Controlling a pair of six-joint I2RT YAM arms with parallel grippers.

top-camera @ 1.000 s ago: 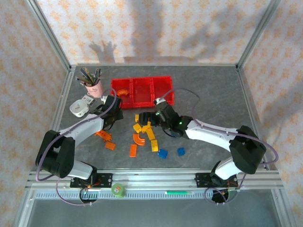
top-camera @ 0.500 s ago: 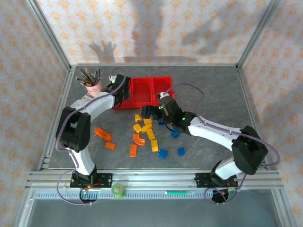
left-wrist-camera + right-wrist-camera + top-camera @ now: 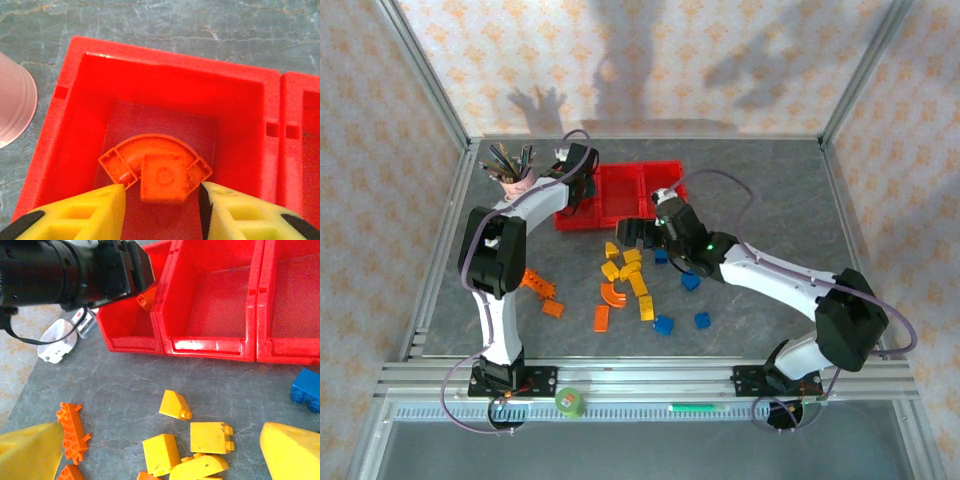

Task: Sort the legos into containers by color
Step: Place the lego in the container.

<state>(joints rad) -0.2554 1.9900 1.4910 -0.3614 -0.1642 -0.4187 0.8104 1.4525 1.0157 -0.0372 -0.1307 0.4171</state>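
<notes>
Position: left tool (image 3: 161, 194) over the left-end bin of the containers (image 3: 70, 110), jaws parted, orange brick (image 3: 162, 176) unpinched between them. Right tool (image 3: 162, 435), wide open, hangs directly above the yellow legos (image 3: 210, 436) mid-tabletop (image 3: 125, 380); it is the nearer arm for those.

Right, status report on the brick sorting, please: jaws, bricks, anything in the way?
Left jaws parted over left bin, orange brick lying against orange arch inside. Right jaws wide open above yellow bricks. Pink cup beside bin, not blocking.
</notes>
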